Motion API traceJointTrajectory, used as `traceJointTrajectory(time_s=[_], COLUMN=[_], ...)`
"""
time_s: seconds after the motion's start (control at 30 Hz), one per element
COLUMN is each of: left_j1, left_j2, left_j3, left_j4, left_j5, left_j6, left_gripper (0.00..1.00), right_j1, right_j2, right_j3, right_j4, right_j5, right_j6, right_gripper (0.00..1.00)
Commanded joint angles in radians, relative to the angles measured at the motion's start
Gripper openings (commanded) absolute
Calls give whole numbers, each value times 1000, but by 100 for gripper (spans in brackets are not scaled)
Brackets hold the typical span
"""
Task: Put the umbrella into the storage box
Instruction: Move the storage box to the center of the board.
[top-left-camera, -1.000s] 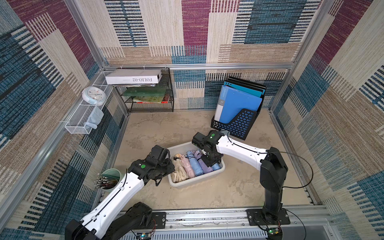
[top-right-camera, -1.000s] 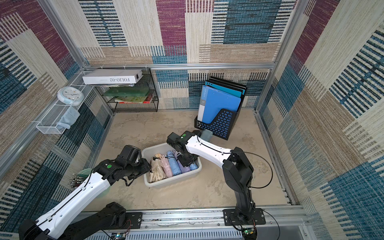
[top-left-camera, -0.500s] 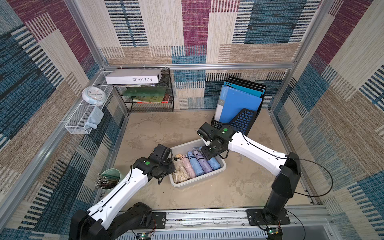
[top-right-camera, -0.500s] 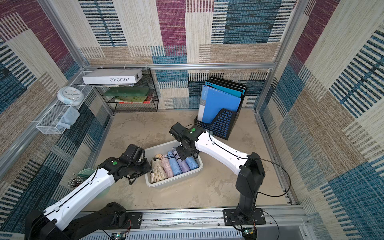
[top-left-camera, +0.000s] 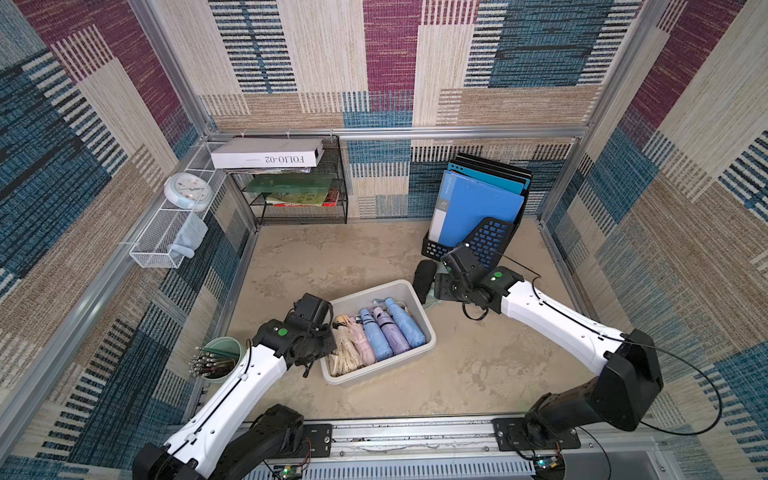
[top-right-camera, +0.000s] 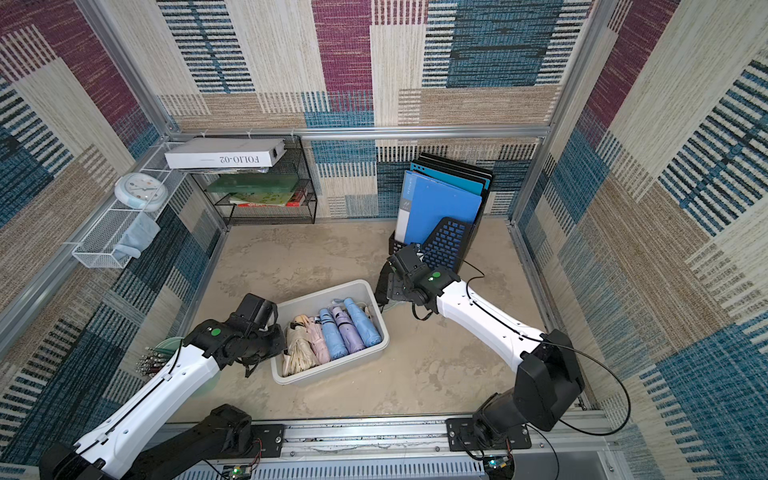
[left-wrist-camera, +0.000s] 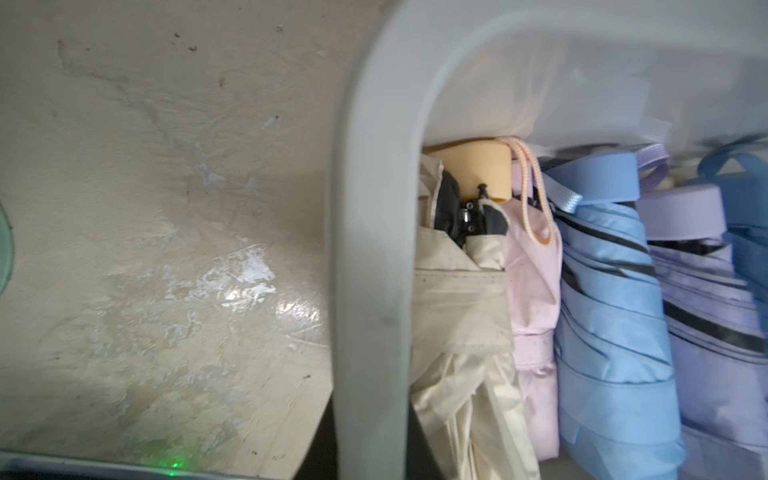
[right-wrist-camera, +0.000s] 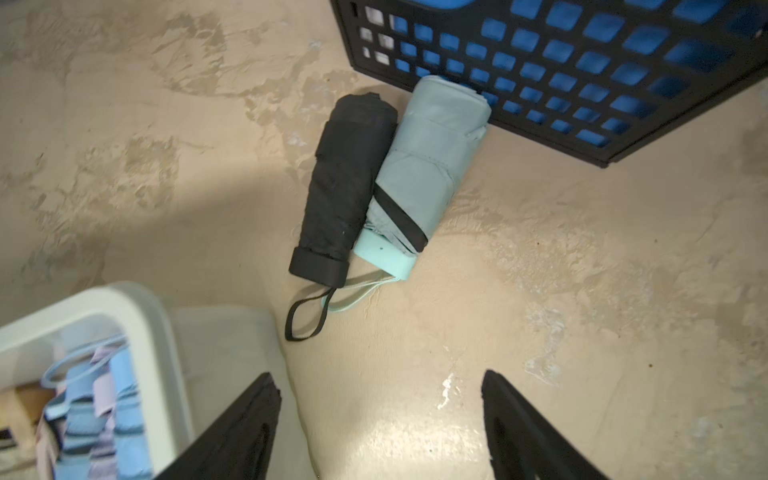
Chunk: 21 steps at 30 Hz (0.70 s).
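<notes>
The right claw (right-wrist-camera: 377, 376) hung open; the black umbrella (right-wrist-camera: 345, 183) and mint umbrella (right-wrist-camera: 424, 158) lay side by side ahead, handles toward it, outside the storage box (right-wrist-camera: 124, 299), whose rim the left claw (top-left-camera: 322, 351) apparently clamped.

Left arm (top-left-camera: 232, 399), right arm (top-left-camera: 557, 324): white tubular link shells, small dark screws along them, black joint housings. Round green dot (top-left-camera: 282, 331) atop each black wrist. Thin black cable (top-left-camera: 719, 395) looping off right elbow. Black bolted base plates (top-left-camera: 536, 434).

Left hand (top-left-camera: 321, 338) clamped, right hand (right-wrist-camera: 377, 376) agape.
</notes>
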Motion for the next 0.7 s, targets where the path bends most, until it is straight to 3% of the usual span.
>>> traceJointTrajectory(time_s=[0.0, 0.27, 0.67], left_j1=[20, 60, 60], left_j2=[-29, -66, -113], left_j3=[5, -10, -54], left_j4=[-31, -32, 42], left_j5=[-59, -37, -6], left_j6=[53, 69, 57], left_gripper=[1, 0, 0], right_j1=[-14, -73, -132], right_j2=[62, 250, 475], right_j3=[-14, 30, 200], right_j4=[123, 193, 144], right_j5=[19, -17, 23], right_j6=[124, 105, 32], right_gripper=[84, 85, 84])
